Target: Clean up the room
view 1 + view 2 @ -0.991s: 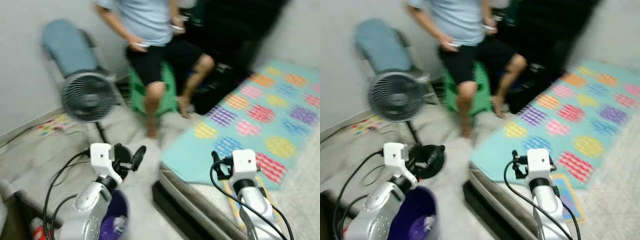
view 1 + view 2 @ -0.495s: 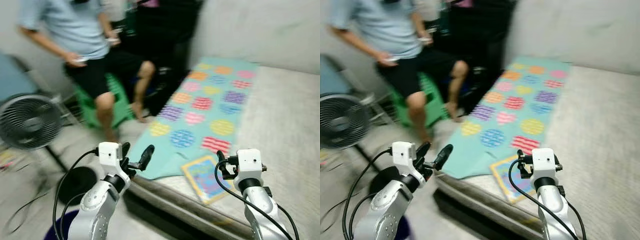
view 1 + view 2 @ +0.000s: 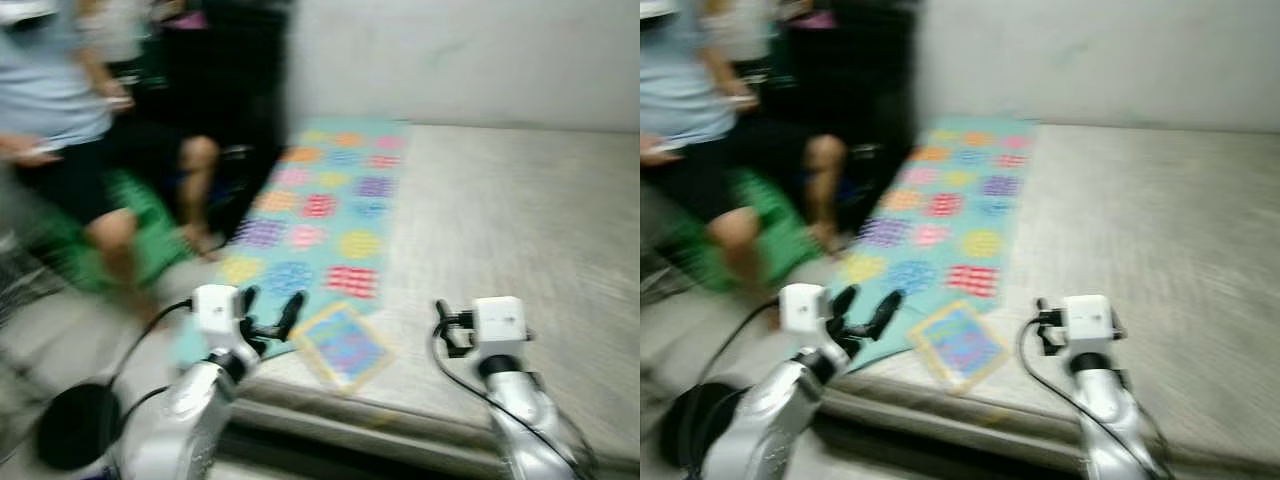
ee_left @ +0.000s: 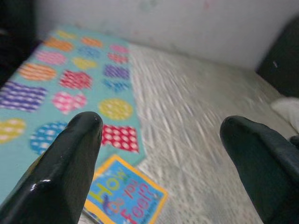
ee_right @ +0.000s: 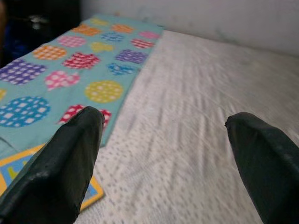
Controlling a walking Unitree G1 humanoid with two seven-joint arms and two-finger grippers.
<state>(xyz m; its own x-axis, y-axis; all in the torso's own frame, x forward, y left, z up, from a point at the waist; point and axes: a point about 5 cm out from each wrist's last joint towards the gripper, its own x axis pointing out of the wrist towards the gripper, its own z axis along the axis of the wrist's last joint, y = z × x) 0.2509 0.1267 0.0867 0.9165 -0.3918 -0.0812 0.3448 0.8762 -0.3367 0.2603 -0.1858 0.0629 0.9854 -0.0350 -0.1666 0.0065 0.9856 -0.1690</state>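
The left hand (image 3: 268,312) hovers with fingers spread apart and empty above the bed's (image 3: 520,230) near edge; the right hand (image 5: 163,154) is likewise spread and empty over the grey mattress; a book (image 3: 342,345) lies flat between them, turned cornerwise, touching the teal spotted blanket (image 3: 320,210); a person (image 3: 70,150) sits left.

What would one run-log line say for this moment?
left gripper: open | right gripper: open | picture book: on mattress edge
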